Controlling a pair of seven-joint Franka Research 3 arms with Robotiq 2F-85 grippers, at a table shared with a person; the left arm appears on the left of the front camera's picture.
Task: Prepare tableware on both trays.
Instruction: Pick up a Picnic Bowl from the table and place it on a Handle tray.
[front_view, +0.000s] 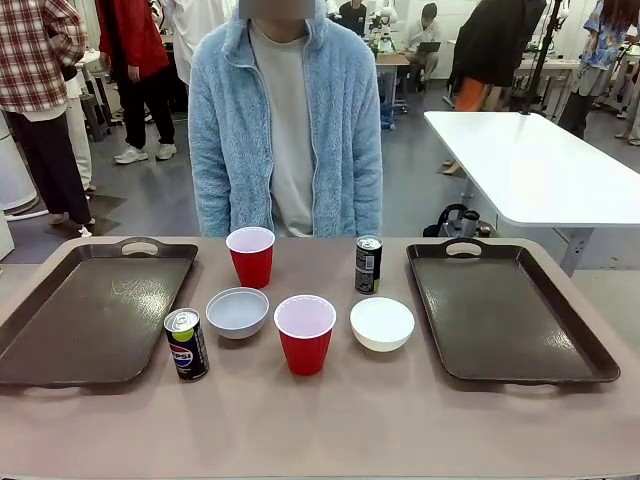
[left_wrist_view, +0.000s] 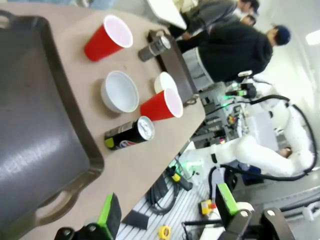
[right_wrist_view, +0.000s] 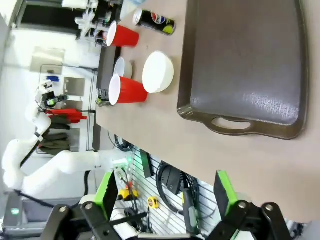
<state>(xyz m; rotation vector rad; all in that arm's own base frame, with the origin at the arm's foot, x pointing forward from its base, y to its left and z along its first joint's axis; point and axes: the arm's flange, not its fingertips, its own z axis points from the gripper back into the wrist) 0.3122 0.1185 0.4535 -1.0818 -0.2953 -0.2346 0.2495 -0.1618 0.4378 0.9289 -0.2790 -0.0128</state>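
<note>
So, left gripper (left_wrist_view: 167, 207): jaws wide, empty, off the table (left_wrist_view: 142, 167) edge.
Right gripper (right_wrist_view: 165, 195): wide too, empty.
Trays: left tray (left_wrist_view: 40, 125) ahead of the left gripper, right tray (right_wrist_view: 250, 65) ahead of the right gripper; both bare.
Tableware: Pepsi can (left_wrist_view: 129, 135) nearest the left gripper; grey bowl (left_wrist_view: 120, 91), white bowl (left_wrist_view: 165, 81), near cup (left_wrist_view: 161, 105), far cup (left_wrist_view: 107, 37), slim can (left_wrist_view: 154, 48) beyond it, bunched.
Risk: a finger reaching into the bunch could tip a light cup.

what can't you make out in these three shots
Front view: print on the slim can is too small to read.
Right wrist view: the grey bowl is partly hidden behind the near red cup.
Left wrist view: the left tray is cut off by the picture's left edge.
Front view: the hands of the person are hidden behind the far edge of the table.
</note>
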